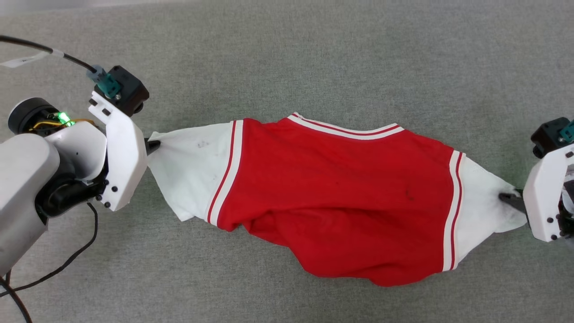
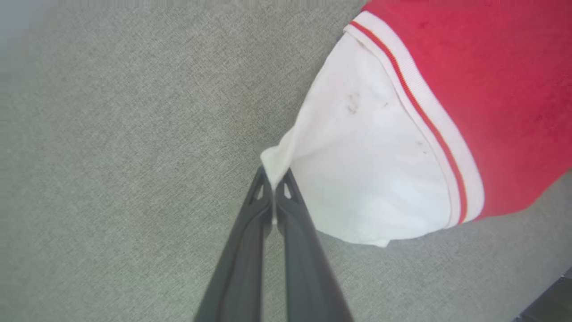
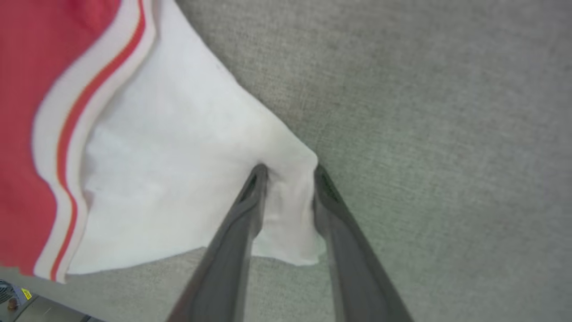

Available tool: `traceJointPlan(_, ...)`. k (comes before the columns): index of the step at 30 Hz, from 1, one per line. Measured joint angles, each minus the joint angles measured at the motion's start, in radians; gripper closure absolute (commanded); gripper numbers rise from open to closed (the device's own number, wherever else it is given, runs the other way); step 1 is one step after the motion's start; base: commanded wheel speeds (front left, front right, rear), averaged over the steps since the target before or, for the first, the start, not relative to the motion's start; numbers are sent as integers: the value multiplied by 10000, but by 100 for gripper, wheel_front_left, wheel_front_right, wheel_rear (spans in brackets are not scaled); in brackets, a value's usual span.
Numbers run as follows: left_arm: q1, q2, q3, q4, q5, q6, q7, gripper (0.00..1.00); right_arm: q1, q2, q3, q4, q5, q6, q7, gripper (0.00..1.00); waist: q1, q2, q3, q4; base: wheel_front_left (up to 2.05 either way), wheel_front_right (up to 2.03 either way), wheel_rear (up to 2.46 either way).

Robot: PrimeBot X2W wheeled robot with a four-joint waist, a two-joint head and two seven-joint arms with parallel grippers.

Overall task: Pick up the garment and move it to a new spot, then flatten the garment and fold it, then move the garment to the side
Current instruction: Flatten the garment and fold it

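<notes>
Garment [image 1: 341, 188]: plain red body, few small dark specks. Sleeves [image 1: 188, 170]: white, with faint grey smudges on left one. Trim [image 1: 224, 170] at sleeve seams and neckline: red-white stripes.

Surface [image 1: 314, 54] beneath: uniform grey-green, fine woven texture.

Left gripper [image 2: 273, 179]: dark grey fingers [image 2: 241, 268], white housing [image 1: 123, 157], black camera block [image 1: 128, 92], teal connector [image 1: 107, 85], green light [image 1: 65, 119], black cable [image 1: 67, 262], pale grey forearm [image 1: 22, 188].

Right gripper [image 3: 290, 172]: dark grey fingers [image 3: 223, 268], white housing [image 1: 540, 193].

Small yellow label [image 3: 26, 294] at lower corner of right wrist view.
</notes>
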Motion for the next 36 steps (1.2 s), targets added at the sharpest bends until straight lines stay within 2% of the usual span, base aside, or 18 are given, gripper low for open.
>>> traceJointPlan(8, -62, 10, 54, 194, 192, -13, -1122, 100, -664, -343, 44, -468, -132, 0, -1693, 100, 1, 0, -816, -100, 0, 0, 0)
traceJointPlan(20, -874, 146, 623, -330, 700, 56, -2355, 100, -1241, -765, -418, -1703, -29, -2, -3104, 100, 0, 0, -1801, -21, 0, 0, 0)
traceJointPlan(28, -1979, -454, 1175, -387, 1160, 313, -3018, 100, -2659, -671, -1118, -2048, -782, -2, -3524, 100, 0, 0, -2025, 226, 0, 0, 0)
traceJointPlan(36, -3522, -1248, 1601, 508, 1597, 282, -3476, 100, -4989, -165, -905, -1595, -1835, 0, -3200, 100, 0, 0, -1507, 288, 0, 0, 0)
